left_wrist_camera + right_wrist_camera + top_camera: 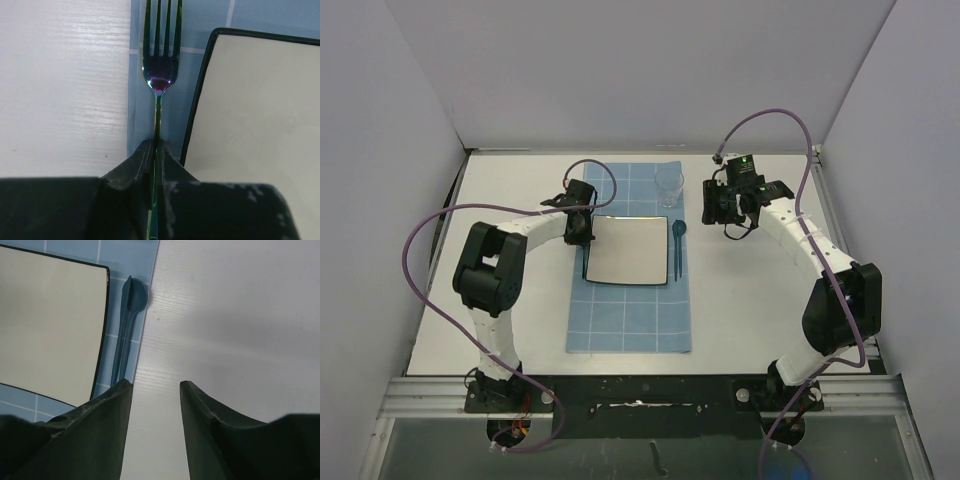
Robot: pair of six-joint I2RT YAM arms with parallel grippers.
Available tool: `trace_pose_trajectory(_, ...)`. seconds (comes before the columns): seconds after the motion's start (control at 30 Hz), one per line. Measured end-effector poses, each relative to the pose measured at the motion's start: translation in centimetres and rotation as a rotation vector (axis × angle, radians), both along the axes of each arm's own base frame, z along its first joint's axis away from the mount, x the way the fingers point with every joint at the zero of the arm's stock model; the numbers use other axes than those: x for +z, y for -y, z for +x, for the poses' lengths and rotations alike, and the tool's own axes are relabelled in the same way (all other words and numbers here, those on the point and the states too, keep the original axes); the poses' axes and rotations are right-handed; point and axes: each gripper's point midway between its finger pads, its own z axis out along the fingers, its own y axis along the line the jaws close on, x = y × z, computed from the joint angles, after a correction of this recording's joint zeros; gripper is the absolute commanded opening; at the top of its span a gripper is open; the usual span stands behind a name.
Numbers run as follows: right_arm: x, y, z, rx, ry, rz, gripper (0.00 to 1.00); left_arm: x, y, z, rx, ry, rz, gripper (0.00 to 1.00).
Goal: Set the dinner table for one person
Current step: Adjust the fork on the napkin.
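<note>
**Setting partly laid**

The white surface (750,300) fills your workspace, with the blue mat (630,320) at its middle. Your left claw (155,150) pinches the fork (159,65) handle just left of the plate (250,125). Your right claw (156,390) hangs half-spread and empty, right of the spoon (127,330).

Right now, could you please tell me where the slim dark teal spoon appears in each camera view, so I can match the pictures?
Top external: the dark teal spoon lies on the blue gridded mat, just right of the square white black-rimmed plate.
Left wrist: not in it.
Right wrist: upper left of centre, between the plate's rim and the mat's edge.
Shared landmark: the plate, visible in all three views.
</note>
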Motion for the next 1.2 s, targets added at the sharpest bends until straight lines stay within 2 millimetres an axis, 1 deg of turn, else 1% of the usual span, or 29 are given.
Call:
trace_pose_trajectory(0.67, -0.01, 0.2, -0.16, -0.011, -0.003, 0.005, 0.43, 0.02, -0.73, -0.22, 0.033, 0.015, 0.02, 0.0)
trace_pose_trajectory(0.9, 0.48, 0.32, -0.53, -0.011, 0.009, 0.009, 0.44, 0.02, -0.72, -0.23, 0.032, 0.015, 0.02, 0.0)
trace_pose_trajectory(1.1, 0.65, 0.32, -0.58, -0.013, 0.012, 0.012, 0.43, 0.05, -0.64, -0.26, -0.001, 0.013, 0.028, 0.0)
trace_pose_trajectory(1.2, 0.62, 0.31, -0.59, -0.014, 0.012, 0.012, 0.44, 0.22, -0.38, -0.51, -0.05, 0.0, 0.042, 0.0)
